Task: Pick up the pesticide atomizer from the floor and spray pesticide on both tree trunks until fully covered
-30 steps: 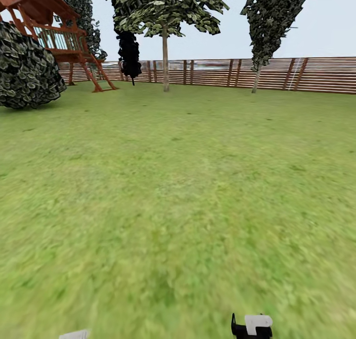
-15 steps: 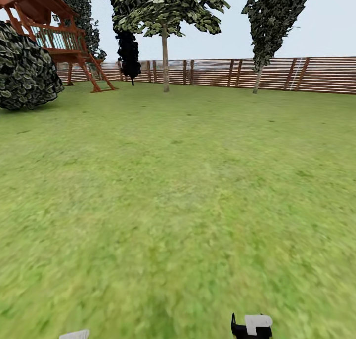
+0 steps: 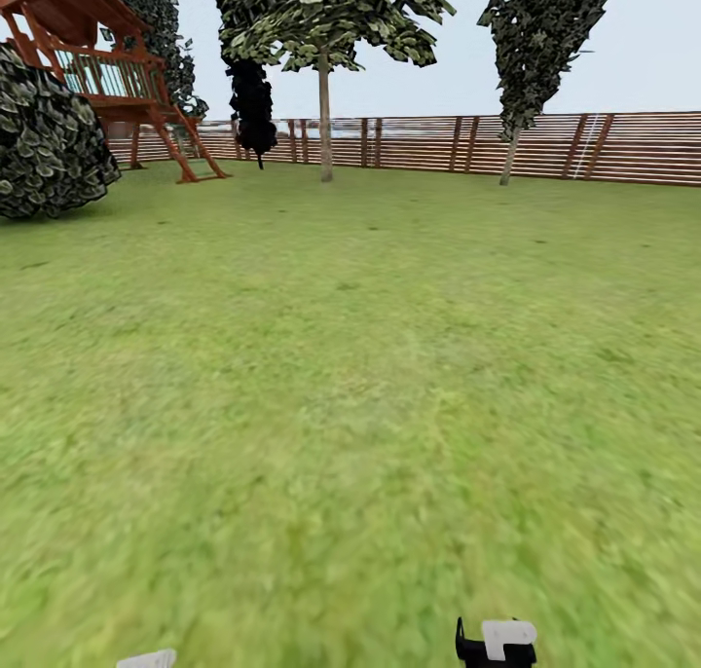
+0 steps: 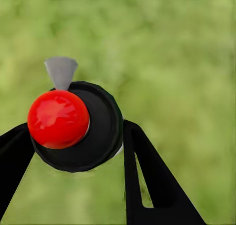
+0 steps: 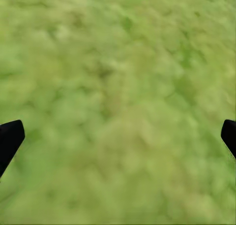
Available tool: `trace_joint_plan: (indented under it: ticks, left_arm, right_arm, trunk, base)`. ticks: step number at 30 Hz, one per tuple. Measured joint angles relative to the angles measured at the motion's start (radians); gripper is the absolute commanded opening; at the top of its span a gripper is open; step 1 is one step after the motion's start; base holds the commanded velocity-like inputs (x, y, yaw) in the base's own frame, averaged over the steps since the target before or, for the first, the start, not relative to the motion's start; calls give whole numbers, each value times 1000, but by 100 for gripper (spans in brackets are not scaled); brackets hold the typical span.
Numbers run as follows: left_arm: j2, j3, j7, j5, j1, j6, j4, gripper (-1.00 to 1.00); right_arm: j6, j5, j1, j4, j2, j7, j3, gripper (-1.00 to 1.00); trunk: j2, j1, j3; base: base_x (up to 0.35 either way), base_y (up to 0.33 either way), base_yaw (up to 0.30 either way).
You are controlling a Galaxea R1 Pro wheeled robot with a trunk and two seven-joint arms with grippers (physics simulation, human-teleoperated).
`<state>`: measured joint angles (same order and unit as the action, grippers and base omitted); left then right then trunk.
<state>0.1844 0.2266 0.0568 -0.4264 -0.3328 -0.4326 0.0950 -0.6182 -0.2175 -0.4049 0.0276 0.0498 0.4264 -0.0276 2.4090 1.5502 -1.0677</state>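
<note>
Wooden playset (image 3: 97, 64) with a reddish roof sits at the far left by the fence, partly hidden by a big round leafy bush (image 3: 44, 142) in front of it. A thin-trunked tree (image 3: 325, 55) stands mid-lawn near the fence, a second slim one (image 3: 540, 35) further right, pale grey sky (image 3: 662, 45) above

Black tapering fingers (image 4: 147, 185), black-and-white wrist block (image 3: 497, 642)
</note>
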Motion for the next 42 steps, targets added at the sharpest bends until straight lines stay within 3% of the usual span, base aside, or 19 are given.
trace_joint_plan:
  ticks: [42]
  left_arm:
    - [0, 1, 0, 0, 0, 0, 0, -100]
  right_arm:
    - [0, 0, 0, 0, 0, 0, 0, 100]
  trunk:
    - [0, 0, 0]
  base:
    - [339, 0, 0]
